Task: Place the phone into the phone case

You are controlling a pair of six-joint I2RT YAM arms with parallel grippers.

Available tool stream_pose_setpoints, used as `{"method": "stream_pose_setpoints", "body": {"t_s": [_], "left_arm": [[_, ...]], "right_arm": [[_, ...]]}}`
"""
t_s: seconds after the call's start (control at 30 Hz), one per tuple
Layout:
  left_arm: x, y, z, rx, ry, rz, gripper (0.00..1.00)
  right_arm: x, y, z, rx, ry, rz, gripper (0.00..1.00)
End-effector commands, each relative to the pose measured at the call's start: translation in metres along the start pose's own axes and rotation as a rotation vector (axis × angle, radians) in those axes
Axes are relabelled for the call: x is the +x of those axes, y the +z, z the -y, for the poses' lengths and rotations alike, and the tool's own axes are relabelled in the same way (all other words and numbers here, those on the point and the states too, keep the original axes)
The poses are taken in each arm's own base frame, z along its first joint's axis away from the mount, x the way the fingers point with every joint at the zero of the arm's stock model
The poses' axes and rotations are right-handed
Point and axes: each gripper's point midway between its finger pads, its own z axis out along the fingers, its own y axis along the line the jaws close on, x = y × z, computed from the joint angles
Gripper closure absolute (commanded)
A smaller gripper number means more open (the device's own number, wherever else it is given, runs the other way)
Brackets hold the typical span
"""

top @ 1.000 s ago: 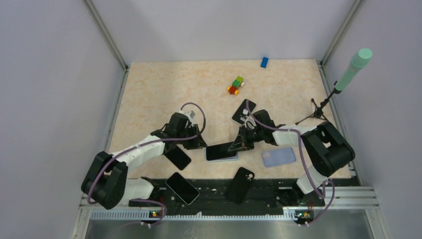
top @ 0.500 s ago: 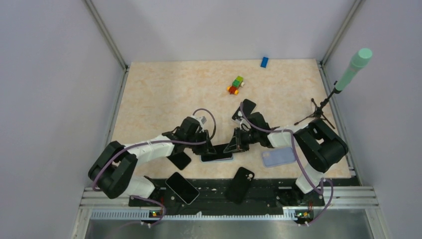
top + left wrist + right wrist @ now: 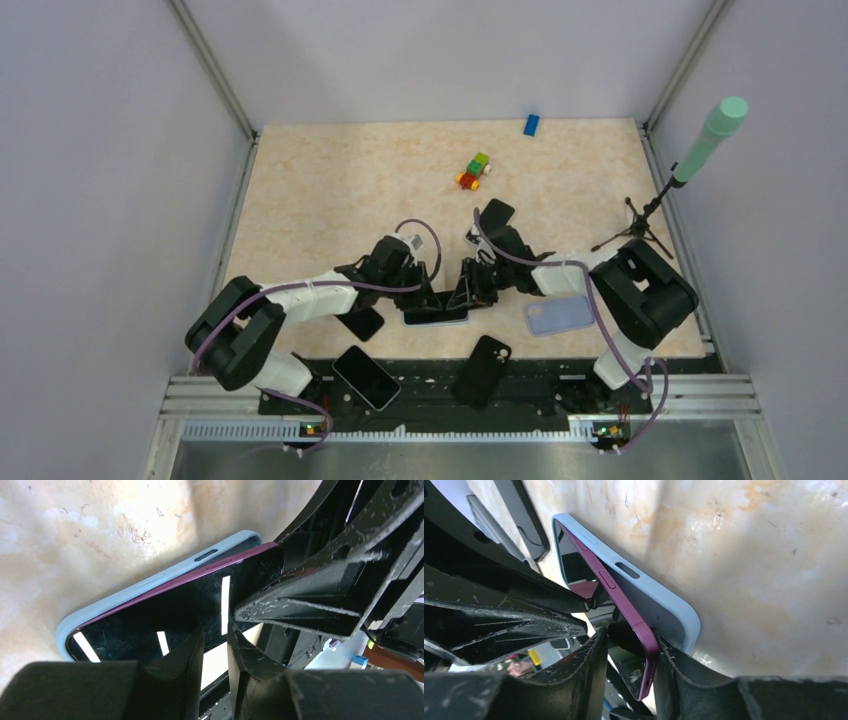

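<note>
A purple phone (image 3: 436,316) with a black screen lies partly in a light-blue case (image 3: 150,582) on the table between both arms. In the right wrist view the phone's (image 3: 624,600) near corner is tilted up out of the case (image 3: 664,602). My right gripper (image 3: 631,640) is partly open around that raised corner, with one finger between phone and case. My left gripper (image 3: 216,630) is over the phone's screen (image 3: 175,605), its jaws nearly together with nothing between them. In the top view the left gripper (image 3: 428,297) and right gripper (image 3: 466,297) meet tip to tip over the phone.
A black phone (image 3: 358,322) lies beside the left arm. Another phone (image 3: 365,377) and a black case (image 3: 483,370) rest on the front rail. A pale blue case (image 3: 560,315) lies right. Toy blocks (image 3: 474,171), a blue block (image 3: 531,124) and a tripod (image 3: 640,222) stand farther back.
Both grippers have closed in on each other. The phone and case have shifted left and nearer with the right gripper. The left gripper has come over the phone's screen.
</note>
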Motion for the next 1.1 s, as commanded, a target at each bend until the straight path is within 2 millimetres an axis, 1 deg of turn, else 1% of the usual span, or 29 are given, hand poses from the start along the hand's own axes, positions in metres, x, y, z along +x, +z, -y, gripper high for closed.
{"method": "stream_pose_setpoints", "body": {"t_s": [0.0,0.13,0.2,0.3,0.33,0.37,0.4,0.53,0.67,0.77,0.93,1.07], "left_arm": [[0.006,0.005,-0.031,-0.127,-0.008,0.010,0.74],[0.012,0.004,-0.042,-0.160,-0.020,0.003,0.75],[0.015,0.004,-0.046,-0.173,-0.025,0.001,0.76],[0.017,0.003,-0.050,-0.184,-0.030,0.002,0.76],[0.017,0.003,-0.051,-0.186,-0.031,0.003,0.77],[0.017,0.002,-0.051,-0.190,-0.031,0.006,0.77],[0.017,0.002,-0.052,-0.194,-0.031,0.008,0.77],[0.014,-0.001,-0.051,-0.202,-0.023,0.022,0.77],[0.009,-0.002,-0.046,-0.191,-0.016,0.031,0.77],[0.006,0.000,-0.039,-0.173,-0.004,0.026,0.77],[-0.001,0.006,-0.018,-0.136,0.030,0.015,0.77],[0.000,0.013,-0.004,-0.121,0.052,0.002,0.77]], "right_arm": [[0.047,-0.005,0.078,0.384,-0.062,-0.106,0.61],[0.041,-0.016,0.083,0.451,-0.086,-0.084,0.53],[0.040,-0.020,0.086,0.480,-0.093,-0.077,0.51],[0.039,-0.024,0.090,0.514,-0.097,-0.074,0.51],[0.033,-0.022,0.088,0.509,-0.109,-0.053,0.50],[0.037,-0.026,0.092,0.532,-0.102,-0.069,0.50],[0.037,-0.028,0.093,0.546,-0.102,-0.069,0.50],[0.028,-0.039,0.093,0.595,-0.122,-0.029,0.50],[0.020,-0.047,0.090,0.614,-0.146,-0.002,0.50],[0.020,-0.043,0.087,0.591,-0.153,-0.008,0.51],[0.024,-0.036,0.085,0.553,-0.148,-0.028,0.58],[0.023,-0.037,0.081,0.541,-0.150,-0.023,0.60]]}}
